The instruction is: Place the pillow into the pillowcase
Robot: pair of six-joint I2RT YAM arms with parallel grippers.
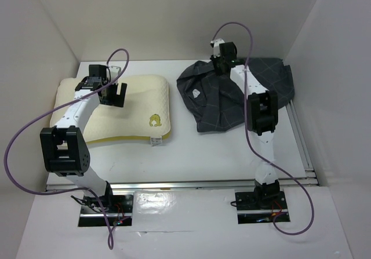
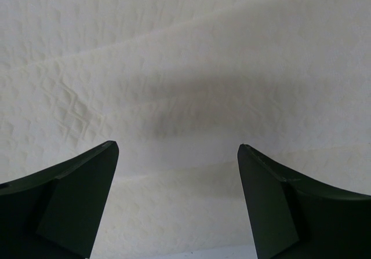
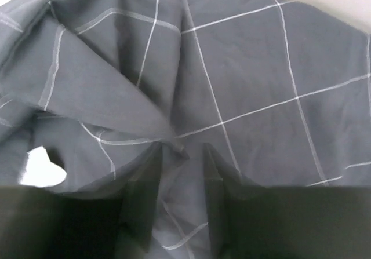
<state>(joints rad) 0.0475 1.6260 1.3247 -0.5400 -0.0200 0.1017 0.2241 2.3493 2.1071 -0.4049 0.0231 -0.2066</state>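
Nothing's in yet: pillow [image 1: 136, 108] lies apart from pillowcase [image 1: 215, 105]; my left gripper [image 1: 114, 95] gapes empty, right gripper's [image 1: 219, 68] hold I can't tell.

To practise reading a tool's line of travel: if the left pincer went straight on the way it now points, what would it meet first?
The pillow. The left pincer points down at its cream quilted top with jaws open, and nothing lies between; how near it hangs is unclear.

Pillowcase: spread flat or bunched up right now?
Bunched up. The pillowcase lies in a crumpled heap, deep folds gathered at the right claw; the pillow sits apart, outside it.
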